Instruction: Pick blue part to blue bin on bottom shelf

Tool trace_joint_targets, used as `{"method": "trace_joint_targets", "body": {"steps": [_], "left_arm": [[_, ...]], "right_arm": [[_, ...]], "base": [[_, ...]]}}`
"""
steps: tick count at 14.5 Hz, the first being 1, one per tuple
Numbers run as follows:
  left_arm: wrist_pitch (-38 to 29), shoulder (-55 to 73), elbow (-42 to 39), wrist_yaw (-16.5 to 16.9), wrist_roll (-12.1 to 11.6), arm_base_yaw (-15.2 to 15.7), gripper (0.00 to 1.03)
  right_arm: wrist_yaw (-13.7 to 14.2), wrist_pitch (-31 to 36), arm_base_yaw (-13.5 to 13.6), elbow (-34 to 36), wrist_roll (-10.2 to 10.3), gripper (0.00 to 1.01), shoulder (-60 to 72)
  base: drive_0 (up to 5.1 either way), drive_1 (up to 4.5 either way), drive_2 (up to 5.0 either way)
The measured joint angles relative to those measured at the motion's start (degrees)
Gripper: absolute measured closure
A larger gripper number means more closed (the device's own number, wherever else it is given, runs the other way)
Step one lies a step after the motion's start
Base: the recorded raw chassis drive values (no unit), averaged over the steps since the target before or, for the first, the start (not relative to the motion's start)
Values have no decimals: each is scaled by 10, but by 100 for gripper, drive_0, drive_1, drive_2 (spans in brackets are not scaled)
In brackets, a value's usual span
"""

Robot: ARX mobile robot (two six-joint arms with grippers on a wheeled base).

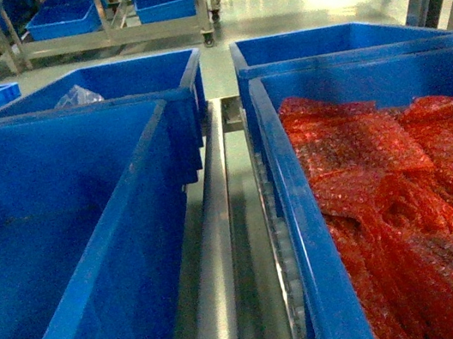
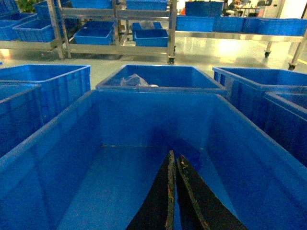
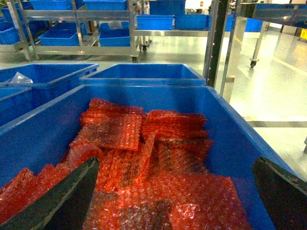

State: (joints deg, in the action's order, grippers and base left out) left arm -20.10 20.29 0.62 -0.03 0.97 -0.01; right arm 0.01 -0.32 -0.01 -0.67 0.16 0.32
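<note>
Nearest to you, the left gripper [image 2: 171, 191] hangs over the near left bin [image 1: 57, 250], its two dark fingers pressed together with nothing between them. That bin has a dark blue item inside, by the fingertips. The right gripper [image 3: 175, 191] hangs over the near right bin [image 1: 307, 234] with its fingers spread wide, one at each lower corner of the right wrist view, and it holds nothing.

That right bin is heaped with red bubble-wrap pouches [image 3: 144, 158], overlapping and lying loose from the near wall to the far wall. You will find a dark blue part in the near left bin. Judge the pouches as light, soft and slippery: they will crumple and slide, so take one by a raised fold or a free edge near the top of the heap, not flat across its face.

Between the two near bins runs the steel divider rail [image 1: 214, 250] of the shelf, with small rollers beside it. Behind the left bin, the far left bin [image 1: 109, 89] holds a bit of clear plastic wrap [image 1: 78, 96] near its left wall. The far right bin [image 1: 344, 38] shows only its rim and walls.
</note>
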Motion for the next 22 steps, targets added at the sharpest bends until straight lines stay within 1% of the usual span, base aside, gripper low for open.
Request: {"method": "trace_joint_targets", "body": {"steps": [4,9,10,11,12,13,15,16,17,18,19,22], "left_arm": [[59,-63,0,0,0,0,101],[101,-104,0,0,0,0,101],[167,-146,1,0,0,0,101],[209,-191,0,-1,0,0,101],[193,-197,3,-2,-1,0,101],[208,-197,0,2,-2,0,101],[202,-197,0,0,-2,0,101],[204,-197,0,0,-2,0,94],[203,-197,0,0,-2,0,66],[203,-197,0,0,-2,0,26],[203,-197,0,0,-2,0,6],[203,-197,0,0,-2,0,5]], "right_arm": [[0,0,0,0,0,3,0],[0,0,0,0,0,3,0],[0,0,0,0,0,3,0],[0,0,0,0,0,3,0],[0,0,0,0,0,3,0],[1,-1,0,0,0,3,0],[0,0,0,0,0,3,0],[0,0,0,0,0,3,0],[0,0,0,0,0,3,0],[0,0,0,0,0,3,0],[0,0,0,0,0,3,0],[0,0,0,0,0,3,0]], "base": [[0,0,0],[0,0,0],[0,0,0],[0,0,0],[0,0,0],[0,0,0],[0,0,0],[0,0,0],[0,0,0],[0,0,0],[0,0,0],[0,0,0]]}}
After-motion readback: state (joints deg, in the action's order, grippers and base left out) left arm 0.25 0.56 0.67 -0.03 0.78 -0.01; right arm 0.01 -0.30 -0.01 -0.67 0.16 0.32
